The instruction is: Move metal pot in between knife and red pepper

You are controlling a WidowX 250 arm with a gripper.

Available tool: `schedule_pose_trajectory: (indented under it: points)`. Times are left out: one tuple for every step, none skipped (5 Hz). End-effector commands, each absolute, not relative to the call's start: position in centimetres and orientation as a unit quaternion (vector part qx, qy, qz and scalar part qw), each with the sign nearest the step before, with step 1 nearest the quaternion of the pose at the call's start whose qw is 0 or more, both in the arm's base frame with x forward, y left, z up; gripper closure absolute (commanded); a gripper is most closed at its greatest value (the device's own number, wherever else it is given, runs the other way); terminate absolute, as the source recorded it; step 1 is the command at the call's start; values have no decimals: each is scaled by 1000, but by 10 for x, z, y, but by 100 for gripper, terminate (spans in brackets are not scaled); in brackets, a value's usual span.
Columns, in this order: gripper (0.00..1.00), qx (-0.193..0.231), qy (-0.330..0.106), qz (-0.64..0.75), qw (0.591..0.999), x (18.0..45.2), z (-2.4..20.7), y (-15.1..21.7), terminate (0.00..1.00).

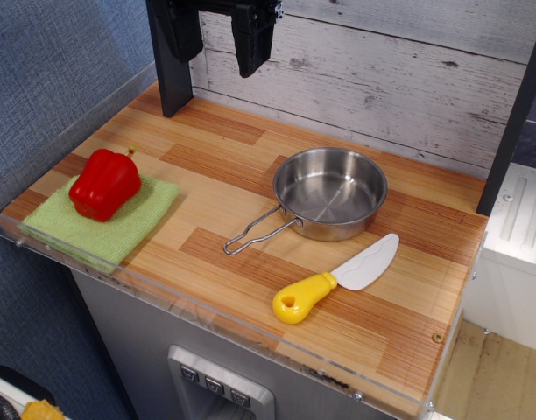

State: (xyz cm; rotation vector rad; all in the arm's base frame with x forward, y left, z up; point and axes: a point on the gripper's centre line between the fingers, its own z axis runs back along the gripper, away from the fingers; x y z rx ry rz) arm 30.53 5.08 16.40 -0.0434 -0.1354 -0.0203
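The pincer [217, 39] hangs high, fingers pointing down and apart.

Gripper [217, 39] all matte black, cut off by the top edge of the view. Two blocky fingers [253, 44], the right one tapering to a blunt tip, the left squarer and wider. Hard plastic look. Body above dark, with small silver screws showing at the right.

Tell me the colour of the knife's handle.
Yellow; the knife has a white blade. It shows clearly in the only view, observation.image.
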Motion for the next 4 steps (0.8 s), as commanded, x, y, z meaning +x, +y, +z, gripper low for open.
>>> schedule_pose_trajectory:
  points:
    - [0,-22,-68,-10,997,305,164,51,0]
    - [0,-12,-102,-1,995,309,159,44,0]
    - [0,0,-171,43,984,313,166,56,0]
    - [0,-5,-176,36,984,329,149,56,0]
